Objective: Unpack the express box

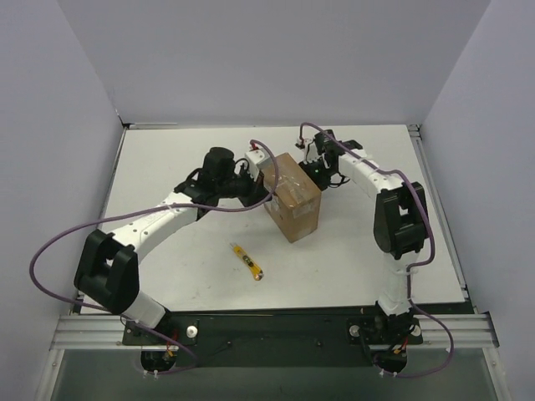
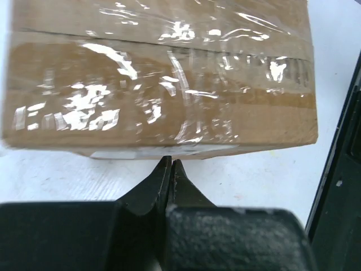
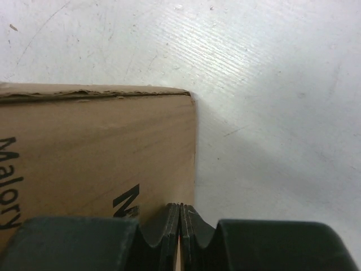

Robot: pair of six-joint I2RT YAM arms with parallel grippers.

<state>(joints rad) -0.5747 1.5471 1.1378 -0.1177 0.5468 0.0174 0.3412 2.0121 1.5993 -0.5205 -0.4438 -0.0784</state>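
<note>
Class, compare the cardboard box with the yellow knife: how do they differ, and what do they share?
The box is large, brown and blocky; the knife is slim, yellow-and-black. The box stands taped shut; the knife lies flat, apart from it. Both rest on the table.

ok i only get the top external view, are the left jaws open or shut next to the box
observer: shut, tips pressed together and holding nothing, right at the edge of the express box; i can't tell if they touch it
operator: is that side taped
observer: yes, wrinkled shiny clear tape covers the face in the left wrist view
operator: and the right jaws
observer: also shut and empty, by a corner of a printed face; the black print there reads "Malory"
</note>
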